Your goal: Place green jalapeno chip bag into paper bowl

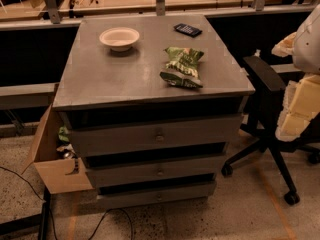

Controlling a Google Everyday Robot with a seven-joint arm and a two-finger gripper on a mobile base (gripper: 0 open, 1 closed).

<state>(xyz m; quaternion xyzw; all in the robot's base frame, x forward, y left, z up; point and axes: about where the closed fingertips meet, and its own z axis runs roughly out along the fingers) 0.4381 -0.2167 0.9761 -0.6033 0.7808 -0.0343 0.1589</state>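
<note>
Pale cream tool [300, 104] hangs at the right, off the grey worktop [115, 79]; open or closed, I cannot tell. Wrinkly glossy green jalapeno chip bag [182, 67] lies on the worktop's right side, well apart from the round cream-white paper bowl [107, 34].

At the far right edge of the view, the robot's arm [308, 34] shows as a smooth, rounded white shell. Below it, also at the right edge, the gripper [299, 106] is built of pale cream-yellow blocky pieces with flat faces and squared corners; a smaller cream piece juts beside the white shell
</note>
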